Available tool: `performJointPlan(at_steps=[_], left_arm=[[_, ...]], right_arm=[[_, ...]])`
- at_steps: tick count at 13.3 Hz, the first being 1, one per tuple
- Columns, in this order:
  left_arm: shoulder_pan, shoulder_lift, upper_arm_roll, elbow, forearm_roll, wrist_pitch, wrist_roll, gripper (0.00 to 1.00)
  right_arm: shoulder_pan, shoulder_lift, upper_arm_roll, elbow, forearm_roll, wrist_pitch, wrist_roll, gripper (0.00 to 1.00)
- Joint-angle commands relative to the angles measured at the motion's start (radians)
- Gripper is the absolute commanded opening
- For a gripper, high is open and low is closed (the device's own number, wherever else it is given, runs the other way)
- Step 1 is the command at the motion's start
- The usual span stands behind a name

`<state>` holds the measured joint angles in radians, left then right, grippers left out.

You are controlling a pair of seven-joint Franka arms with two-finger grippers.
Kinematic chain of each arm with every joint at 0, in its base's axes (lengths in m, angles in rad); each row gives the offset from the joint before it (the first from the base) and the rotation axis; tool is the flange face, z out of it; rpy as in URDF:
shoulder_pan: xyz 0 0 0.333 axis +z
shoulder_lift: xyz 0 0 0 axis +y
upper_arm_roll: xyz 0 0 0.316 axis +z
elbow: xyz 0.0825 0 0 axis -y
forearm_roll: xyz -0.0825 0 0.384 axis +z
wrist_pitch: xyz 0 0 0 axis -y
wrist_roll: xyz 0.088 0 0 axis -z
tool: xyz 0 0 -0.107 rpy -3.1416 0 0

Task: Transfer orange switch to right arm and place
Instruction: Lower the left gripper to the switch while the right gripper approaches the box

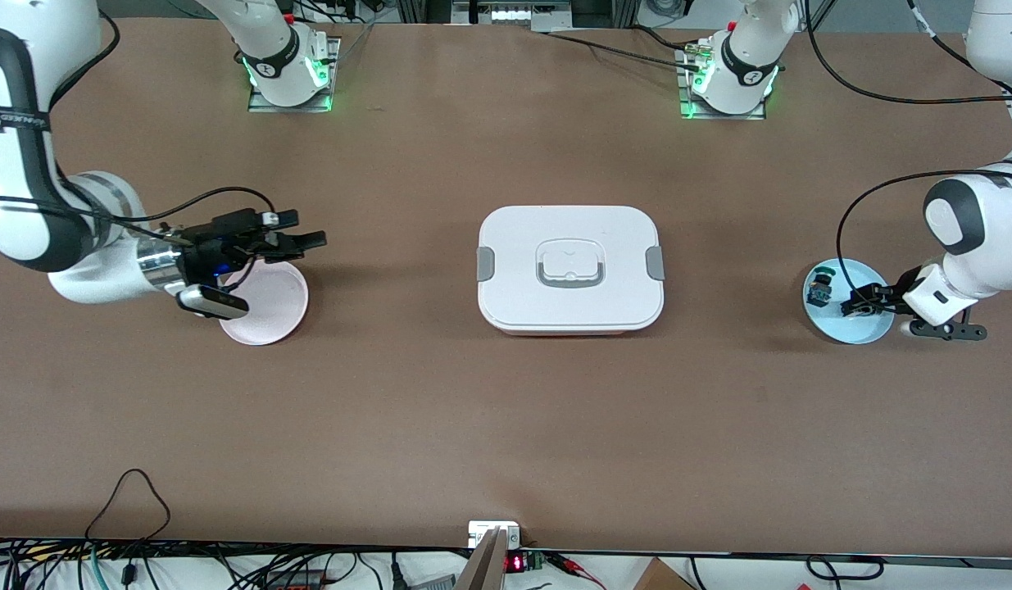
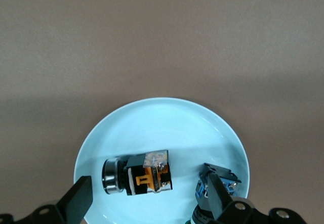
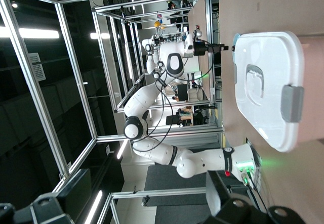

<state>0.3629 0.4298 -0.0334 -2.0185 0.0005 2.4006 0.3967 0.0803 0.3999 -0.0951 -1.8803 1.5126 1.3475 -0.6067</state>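
Your left gripper (image 2: 147, 204) hung open over the blue plate (image 2: 152, 118), straddling the orange switch (image 2: 144, 173) lying on its side there. Your right gripper (image 1: 297, 242) was moving, open and pointing sideways, high up near the pink plate (image 1: 280, 315). The green switch (image 2: 215, 186) beside one finger could have been bumped or pinched.

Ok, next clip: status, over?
Left pincer open over blue plate, straddling orange switch. Right pincer open, pointing sideways high up near pink plate, moving. Green switch beside it; nothing blocking.
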Motion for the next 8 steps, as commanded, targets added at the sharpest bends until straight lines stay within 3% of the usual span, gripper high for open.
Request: performJointPlan(at_steps=[1,8], left_arm=[[0.014,0.004,-0.006,-0.013,0.015,0.019,0.074,1.00],[0.028,0.021,-0.006,-0.009,0.016,0.019,0.094,1.00]], right_arm=[[0.074,-0.035,-0.005,-0.034,0.078,0.065,0.004,1.00],[0.266,-0.065,-0.003,-0.031,0.201,0.280,0.085,1.00]])
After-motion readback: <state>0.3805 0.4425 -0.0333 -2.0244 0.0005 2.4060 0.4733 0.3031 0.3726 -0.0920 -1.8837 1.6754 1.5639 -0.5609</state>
